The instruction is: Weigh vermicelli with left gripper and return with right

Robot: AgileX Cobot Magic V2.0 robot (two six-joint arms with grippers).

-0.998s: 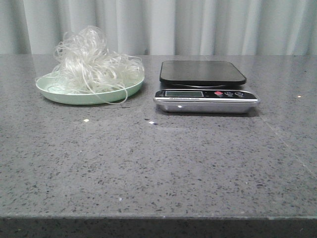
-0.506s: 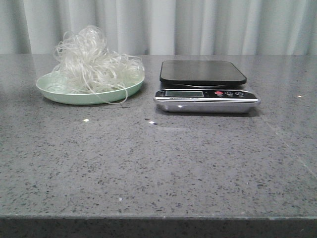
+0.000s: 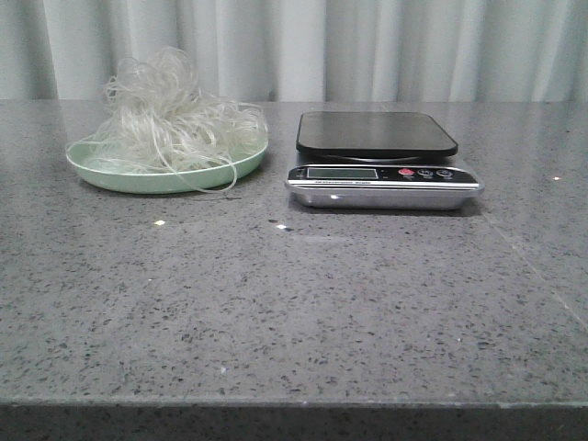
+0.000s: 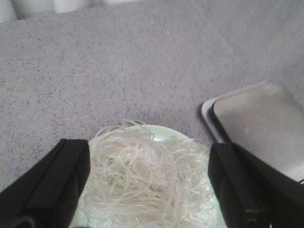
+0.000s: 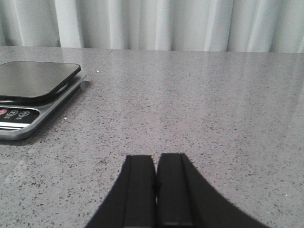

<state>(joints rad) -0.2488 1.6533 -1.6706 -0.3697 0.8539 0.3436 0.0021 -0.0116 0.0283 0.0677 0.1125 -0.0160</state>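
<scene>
On the far-left counter [image 3: 276, 303] I see vermicelli [image 3: 170, 115] heaped on the plate [image 3: 101, 173] (no clear long axis); the scale [image 3: 381, 175] text is unreadable. Left tool [image 4: 149, 190] spread wide above it, right tool [image 5: 156, 190] closed, empty.

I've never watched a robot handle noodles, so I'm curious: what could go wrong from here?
The vermicelli is a loose tangle, so the open left gripper may lift only part and leave strands on the green plate. Some strands already hang over the plate's rim and could drag onto the table. Trailing strands might also spill off the scale, skewing the reading.
</scene>
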